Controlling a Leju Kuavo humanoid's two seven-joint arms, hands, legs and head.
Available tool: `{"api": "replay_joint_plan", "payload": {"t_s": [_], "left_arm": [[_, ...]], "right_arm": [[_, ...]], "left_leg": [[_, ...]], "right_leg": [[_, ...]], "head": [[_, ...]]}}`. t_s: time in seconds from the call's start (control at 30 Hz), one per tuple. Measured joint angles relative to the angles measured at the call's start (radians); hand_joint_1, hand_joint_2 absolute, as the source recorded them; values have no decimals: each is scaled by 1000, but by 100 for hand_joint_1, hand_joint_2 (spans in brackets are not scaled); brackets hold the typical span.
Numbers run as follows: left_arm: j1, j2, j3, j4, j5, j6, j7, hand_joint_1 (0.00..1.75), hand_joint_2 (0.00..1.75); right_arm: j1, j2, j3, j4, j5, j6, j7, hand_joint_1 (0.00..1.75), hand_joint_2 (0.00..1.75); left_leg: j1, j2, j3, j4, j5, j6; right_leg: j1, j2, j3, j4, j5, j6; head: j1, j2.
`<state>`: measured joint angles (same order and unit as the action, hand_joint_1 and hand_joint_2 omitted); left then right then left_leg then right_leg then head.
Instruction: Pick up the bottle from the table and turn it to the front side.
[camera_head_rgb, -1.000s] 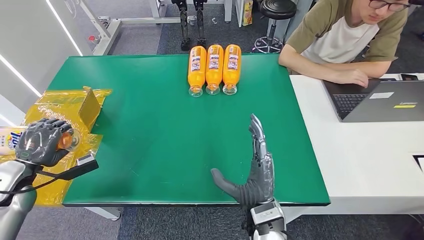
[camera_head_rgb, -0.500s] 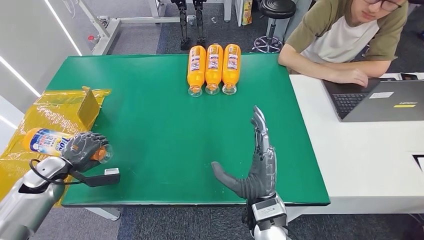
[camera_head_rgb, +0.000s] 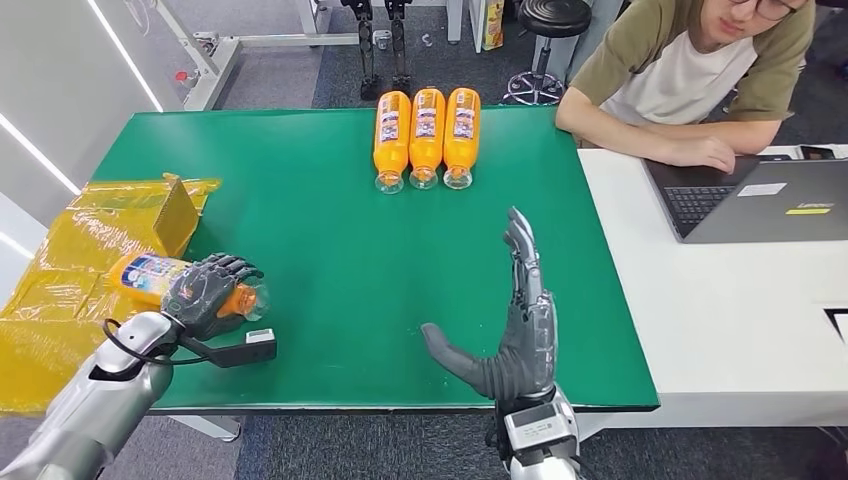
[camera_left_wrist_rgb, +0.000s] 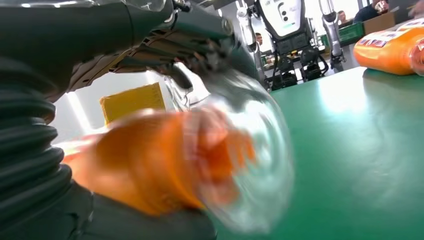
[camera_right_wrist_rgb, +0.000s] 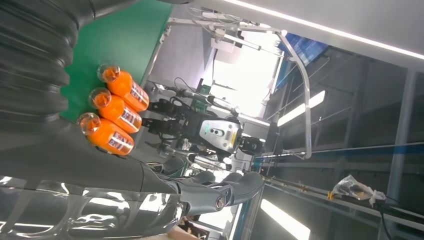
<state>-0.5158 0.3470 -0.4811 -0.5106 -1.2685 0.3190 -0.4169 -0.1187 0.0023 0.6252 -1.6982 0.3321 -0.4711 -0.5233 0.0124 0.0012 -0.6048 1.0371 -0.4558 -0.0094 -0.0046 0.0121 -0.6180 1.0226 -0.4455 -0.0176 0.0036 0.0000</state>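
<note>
1. Head view, far left: crumpled yellow wrapping (camera_head_rgb: 60, 290) and a yellow box (camera_head_rgb: 178, 212) lie at the left edge of the green bench (camera_head_rgb: 330, 250).
2. Left hand (camera_head_rgb: 205, 292): fingers (camera_head_rgb: 225, 270) wrapped around an orange bottle (camera_head_rgb: 150, 275), held lying sideways over the bench's left edge, labelled end toward the wrapping, clear end toward the bench middle. In the left wrist view the bottle (camera_left_wrist_rgb: 170, 160) is blurred, with dark fingers (camera_left_wrist_rgb: 165, 35) across it.
3. Bench, far edge, centre: three orange bottles (camera_head_rgb: 427, 137) lie side by side, touching, clear ends toward the robot. They also appear in the right wrist view (camera_right_wrist_rgb: 112, 117).
4. Right hand (camera_head_rgb: 510, 330): near the front edge, fingers straight and extended, thumb spread aside, holding nothing.
5. Right: a person (camera_head_rgb: 690, 80) sits at a white bench (camera_head_rgb: 720, 320) adjoining the green one, forearm resting near a laptop (camera_head_rgb: 760, 200).
</note>
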Motion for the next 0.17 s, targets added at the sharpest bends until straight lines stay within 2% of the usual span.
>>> {"api": "replay_joint_plan", "payload": {"t_s": [0.17], "left_arm": [[-2, -10, 0, 6, 5, 1, 0, 0, 175]], "right_arm": [[1, 0, 0, -4, 4, 0, 3, 0, 175]], "left_leg": [[0, 0, 0, 0, 0, 0]], "right_leg": [[0, 0, 0, 0, 0, 0]], "head": [[0, 0]]}}
